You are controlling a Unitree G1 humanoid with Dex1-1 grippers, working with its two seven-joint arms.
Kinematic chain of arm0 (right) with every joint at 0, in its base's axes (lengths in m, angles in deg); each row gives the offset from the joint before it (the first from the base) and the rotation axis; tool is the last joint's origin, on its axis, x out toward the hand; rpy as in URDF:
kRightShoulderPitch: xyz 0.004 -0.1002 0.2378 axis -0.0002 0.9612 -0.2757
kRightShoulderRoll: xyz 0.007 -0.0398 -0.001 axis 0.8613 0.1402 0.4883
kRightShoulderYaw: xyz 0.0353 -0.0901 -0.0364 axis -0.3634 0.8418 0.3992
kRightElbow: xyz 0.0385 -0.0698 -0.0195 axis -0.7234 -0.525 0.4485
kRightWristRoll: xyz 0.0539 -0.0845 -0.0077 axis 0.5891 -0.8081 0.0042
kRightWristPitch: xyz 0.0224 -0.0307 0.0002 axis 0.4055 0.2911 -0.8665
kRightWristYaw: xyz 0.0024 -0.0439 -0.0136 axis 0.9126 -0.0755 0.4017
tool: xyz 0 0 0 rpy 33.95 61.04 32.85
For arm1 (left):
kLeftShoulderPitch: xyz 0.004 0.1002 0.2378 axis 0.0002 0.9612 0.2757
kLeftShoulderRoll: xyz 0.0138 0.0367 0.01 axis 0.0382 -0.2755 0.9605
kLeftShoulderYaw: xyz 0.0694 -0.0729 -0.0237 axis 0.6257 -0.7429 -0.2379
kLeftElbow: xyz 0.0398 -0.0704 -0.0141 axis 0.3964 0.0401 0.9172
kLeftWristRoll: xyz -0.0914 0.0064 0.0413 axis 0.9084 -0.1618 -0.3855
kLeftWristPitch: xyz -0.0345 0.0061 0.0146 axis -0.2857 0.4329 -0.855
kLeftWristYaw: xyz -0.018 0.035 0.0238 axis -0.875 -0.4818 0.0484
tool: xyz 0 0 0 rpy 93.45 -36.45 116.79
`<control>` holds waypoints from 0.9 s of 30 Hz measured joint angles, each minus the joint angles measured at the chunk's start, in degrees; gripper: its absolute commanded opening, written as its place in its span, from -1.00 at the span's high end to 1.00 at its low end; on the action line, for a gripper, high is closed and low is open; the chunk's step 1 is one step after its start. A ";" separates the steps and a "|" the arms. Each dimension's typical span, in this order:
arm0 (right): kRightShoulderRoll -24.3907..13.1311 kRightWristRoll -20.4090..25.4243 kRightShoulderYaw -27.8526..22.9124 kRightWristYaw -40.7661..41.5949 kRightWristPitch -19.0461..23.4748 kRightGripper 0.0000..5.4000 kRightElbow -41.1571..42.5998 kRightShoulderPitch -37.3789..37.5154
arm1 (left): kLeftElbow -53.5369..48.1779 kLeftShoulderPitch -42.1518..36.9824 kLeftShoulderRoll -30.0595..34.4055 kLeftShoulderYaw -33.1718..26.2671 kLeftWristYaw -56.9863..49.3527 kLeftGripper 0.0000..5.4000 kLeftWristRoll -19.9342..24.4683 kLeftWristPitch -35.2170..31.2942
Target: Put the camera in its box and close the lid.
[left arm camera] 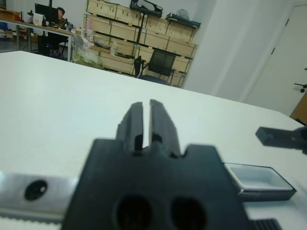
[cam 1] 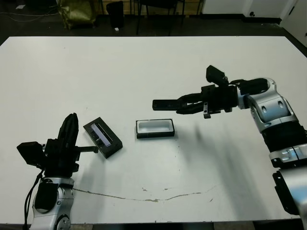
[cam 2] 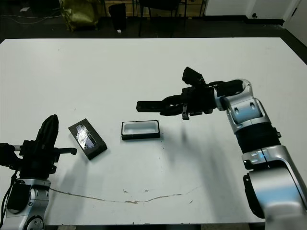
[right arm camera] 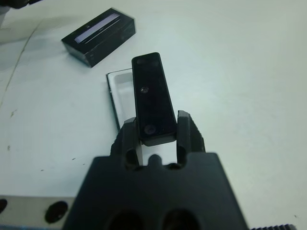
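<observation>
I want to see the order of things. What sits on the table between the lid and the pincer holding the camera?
The open box, white inside. In the left eye view it lies between the lid and the right pincer holding the camera.

— Where's the box (cam 1: 154, 128)?
— Mid-table (cam 1: 144, 72), with the lid (cam 1: 102, 138) just to its left, angled, apart from it.
— And the camera (cam 1: 167, 103)?
— In the air above the box — gripped at one end by the right gripper (cam 1: 184, 106).
— The left gripper (cam 1: 71, 125)?
— Left of the lid, above the table.

One camera (cam 1: 165, 103), one box (cam 1: 154, 128), one lid (cam 1: 102, 138) and two end effectors were counted.
</observation>
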 measured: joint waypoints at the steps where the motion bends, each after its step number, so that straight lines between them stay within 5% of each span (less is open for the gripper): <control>1: 0.13 -0.36 0.46 0.52 -0.27 0.87 -0.56 -0.62 | 0.08 0.00 0.00 0.00 0.04 1.00 0.00 0.14; 13: 4.35 -4.64 4.10 5.64 -4.53 0.87 -11.55 -9.06 | 1.29 -0.04 0.02 0.00 0.69 1.00 -0.06 1.90; 27: 6.47 -7.61 5.38 6.99 -6.54 0.87 -12.54 -10.53 | 1.12 0.09 0.01 0.10 0.04 1.00 -0.11 1.87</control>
